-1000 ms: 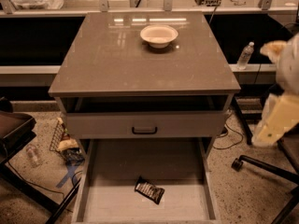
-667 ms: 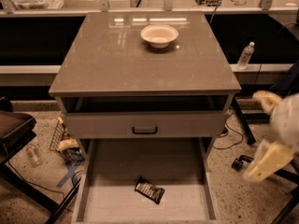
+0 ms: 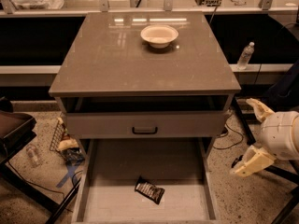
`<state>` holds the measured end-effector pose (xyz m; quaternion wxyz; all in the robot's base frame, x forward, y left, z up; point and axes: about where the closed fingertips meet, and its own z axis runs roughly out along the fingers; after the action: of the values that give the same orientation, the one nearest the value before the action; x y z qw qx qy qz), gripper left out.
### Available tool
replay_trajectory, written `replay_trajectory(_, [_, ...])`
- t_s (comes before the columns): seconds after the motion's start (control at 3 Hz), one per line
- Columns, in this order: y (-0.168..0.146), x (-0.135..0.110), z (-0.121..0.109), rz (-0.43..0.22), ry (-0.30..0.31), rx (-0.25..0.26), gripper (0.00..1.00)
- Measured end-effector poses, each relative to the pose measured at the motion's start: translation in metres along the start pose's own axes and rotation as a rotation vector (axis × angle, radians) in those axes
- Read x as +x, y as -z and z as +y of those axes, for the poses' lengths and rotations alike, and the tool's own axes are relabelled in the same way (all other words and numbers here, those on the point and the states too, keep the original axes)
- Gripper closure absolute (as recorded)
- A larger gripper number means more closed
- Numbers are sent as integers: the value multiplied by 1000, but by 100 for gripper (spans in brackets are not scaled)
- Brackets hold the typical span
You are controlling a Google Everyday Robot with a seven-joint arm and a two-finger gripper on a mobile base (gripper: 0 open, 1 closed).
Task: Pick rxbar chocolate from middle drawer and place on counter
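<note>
The rxbar chocolate [image 3: 149,190], a small black wrapper with white lettering, lies flat on the base of the pulled-out middle drawer [image 3: 117,162], near its front middle. The counter [image 3: 117,59] is the glossy grey-brown top of the cabinet. My gripper [image 3: 240,137] is at the right, beside the cabinet and outside the drawer, level with the drawer's right wall. Its two cream fingers [image 3: 252,161] are spread apart and hold nothing. It is well to the right of the bar and above it.
A white bowl [image 3: 159,35] stands at the back middle of the counter. The drawer front with a black handle [image 3: 144,130] is above the open drawer. A water bottle [image 3: 245,55] stands at the right. Clutter [image 3: 65,146] and a dark chair [image 3: 14,129] are at the left.
My gripper has moved down and a little to the left, from beside the counter's edge to beside the open drawer. The bar and bowl have not moved.
</note>
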<state>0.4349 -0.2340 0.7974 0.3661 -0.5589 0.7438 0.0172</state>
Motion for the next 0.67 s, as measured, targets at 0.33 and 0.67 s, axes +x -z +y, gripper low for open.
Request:
replay_trajectory(0.33, [0,0,0,3,6,0,0])
replay_trajectory(0.67, [-18,1,7,-3,-22,11,0])
